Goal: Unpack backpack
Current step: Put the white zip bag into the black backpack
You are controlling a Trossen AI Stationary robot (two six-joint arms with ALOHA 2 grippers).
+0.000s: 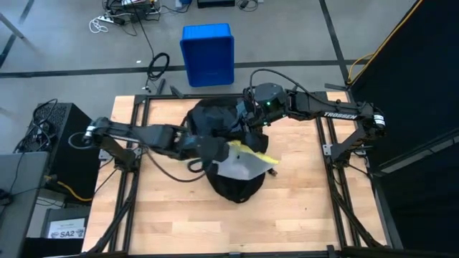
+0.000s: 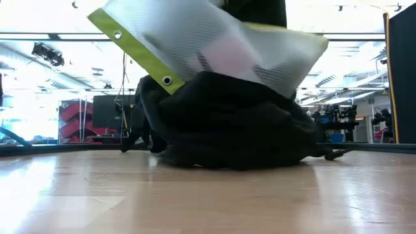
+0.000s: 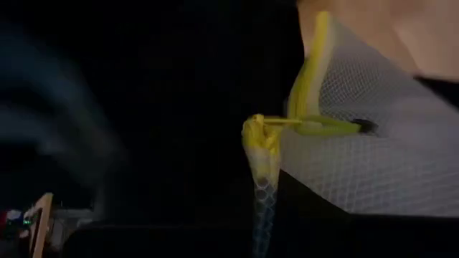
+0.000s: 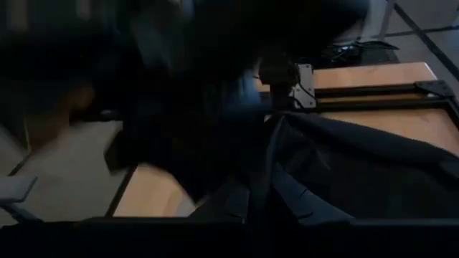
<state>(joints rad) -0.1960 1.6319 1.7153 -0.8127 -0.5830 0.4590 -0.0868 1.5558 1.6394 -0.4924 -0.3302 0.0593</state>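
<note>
The black backpack [image 1: 228,183] lies on the wooden table's middle, resting on its broad side [image 2: 227,140]. A white mesh pouch [image 1: 247,163] with yellow-green trim [image 2: 133,55] hangs tilted above the backpack's near half, clear of the table. My left gripper [image 1: 219,149] is shut on the pouch at its left end. My right gripper [image 1: 250,116] is shut on the backpack's far part. In the left wrist view the pouch [image 3: 373,158] fills the right side. The right wrist view shows mostly dark backpack cloth [image 4: 337,172]. My left gripper holds the mesh pouch by its trimmed edge near a corner [image 3: 262,140], coming from the table's left and slanting down. Darkness hides the fingers. The pouch is lifted clear, tilted, above the backpack. My right gripper holds the backpack's black cloth at its far top [image 4: 267,154], coming from the table's right and slanting down. The cloth rises in a ridge toward the fingers, which do not show. The backpack's underside stays on the table.
A blue plastic bin [image 1: 208,54] stands on the floor beyond the table's far edge. Black rails [image 1: 136,165] run along the table's left and right sides. Bare wood [image 1: 237,226] lies along the near edge.
</note>
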